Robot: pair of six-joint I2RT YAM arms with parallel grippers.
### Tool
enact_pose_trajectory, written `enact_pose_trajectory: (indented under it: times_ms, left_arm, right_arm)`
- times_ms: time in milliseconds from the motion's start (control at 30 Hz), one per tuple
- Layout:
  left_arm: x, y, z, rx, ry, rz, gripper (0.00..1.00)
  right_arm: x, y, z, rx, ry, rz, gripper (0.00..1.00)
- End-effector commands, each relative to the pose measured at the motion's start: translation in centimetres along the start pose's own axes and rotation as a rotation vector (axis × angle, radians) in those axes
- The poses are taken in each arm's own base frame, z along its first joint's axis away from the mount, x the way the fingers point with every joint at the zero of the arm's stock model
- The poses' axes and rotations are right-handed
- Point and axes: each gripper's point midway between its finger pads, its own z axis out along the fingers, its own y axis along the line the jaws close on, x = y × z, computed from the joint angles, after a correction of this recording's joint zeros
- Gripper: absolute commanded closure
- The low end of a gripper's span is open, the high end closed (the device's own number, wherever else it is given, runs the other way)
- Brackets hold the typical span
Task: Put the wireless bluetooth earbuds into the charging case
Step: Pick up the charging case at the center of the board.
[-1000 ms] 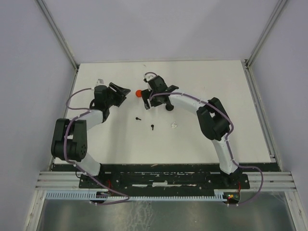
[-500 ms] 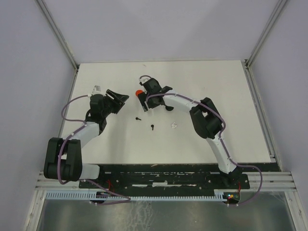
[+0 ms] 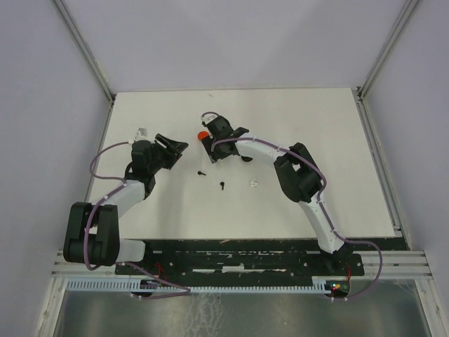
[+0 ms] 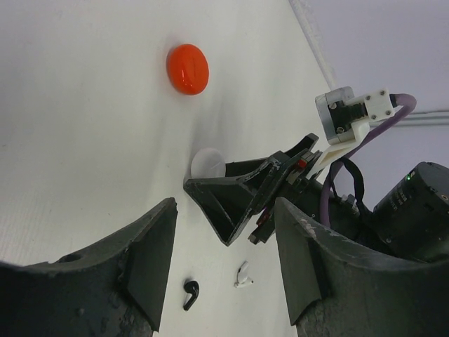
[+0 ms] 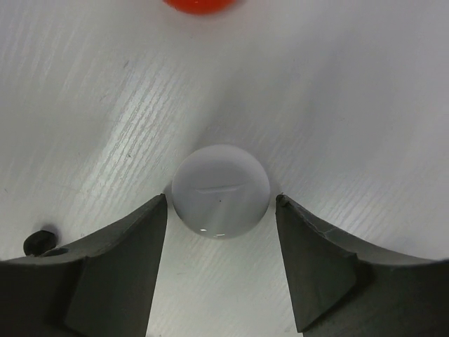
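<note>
A white round charging case (image 5: 221, 191) lies flat on the table, its lid seam showing. My right gripper (image 5: 221, 202) is open, with a fingertip just off each side of it. In the top view the right gripper (image 3: 210, 145) covers that case. My left gripper (image 3: 170, 149) hovers to its left, open and empty, pointing at it. Through the left gripper (image 4: 226, 205) I see the white case (image 4: 208, 163), a black earbud (image 4: 191, 293) and a white earbud (image 4: 243, 277). Two black earbuds (image 3: 201, 172) (image 3: 222, 186) and the white earbud (image 3: 253, 184) lie loose, nearer the arm bases.
A red round disc (image 3: 202, 135) sits just beyond the right gripper, also seen as the red disc (image 4: 187, 69) in the left wrist view. A dark round object (image 3: 247, 157) lies under the right forearm. Enclosure walls ring the white table (image 3: 316, 140).
The right gripper has come down over the white case and its jaws have narrowed around it. The left arm has drawn its elbow back towards its base; its gripper still points at the case.
</note>
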Motion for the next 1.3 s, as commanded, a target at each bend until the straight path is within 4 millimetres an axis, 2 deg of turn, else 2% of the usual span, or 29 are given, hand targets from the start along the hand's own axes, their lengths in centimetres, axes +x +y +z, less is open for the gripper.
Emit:
enact_pose_trajectory:
  times_ms: [0, 167, 333, 400, 467, 533, 633, 800, 1067, 1267]
  left_arm:
    - [-0.5, -1.2, -0.5, 0.048, -0.019, 0.061, 0.35]
    - [-0.2, -0.9, -0.4, 0.046, -0.011, 0.061, 0.35]
    - [-0.1, -0.7, -0.2, 0.047, -0.001, 0.06, 0.36]
    - [0.2, -0.7, 0.0, 0.051, 0.011, 0.06, 0.36]
    - [0.6, -0.8, 0.3, 0.068, 0.035, 0.061, 0.36]
    - [1.3, -1.3, 0.8, 0.101, 0.087, 0.066, 0.36]
    - [2.7, -2.6, 1.6, 0.185, 0.199, 0.079, 0.37]
    - [4.1, -3.3, 2.0, 0.267, 0.292, 0.084, 0.38]
    - [5.6, -4.5, 1.9, 0.355, 0.366, 0.118, 0.39]
    - [7.4, -5.9, 2.4, 0.391, 0.413, 0.152, 0.41]
  right_arm:
    - [-1.0, -0.1, 0.5, 0.018, -0.031, -0.009, 0.3]
    - [-0.9, -0.1, 0.8, 0.02, -0.03, -0.016, 0.37]
    - [-0.7, -0.3, 0.5, 0.022, -0.03, -0.022, 0.57]
    - [-0.8, -0.4, 0.0, 0.02, -0.053, -0.042, 0.67]
    - [-1.6, -0.7, -1.3, 0.014, -0.117, -0.076, 0.79]
    - [-2.2, -0.5, -3.2, -0.032, -0.203, -0.13, 0.84]
    - [-3.2, -0.3, -6.3, -0.133, -0.326, -0.188, 0.87]
    - [-2.7, -0.3, -9.6, -0.329, -0.35, -0.191, 0.87]
    - [-1.3, 0.2, -11.8, -0.48, -0.304, -0.21, 0.86]
    - [-1.1, 0.8, -12.8, -0.526, -0.278, -0.221, 0.86]
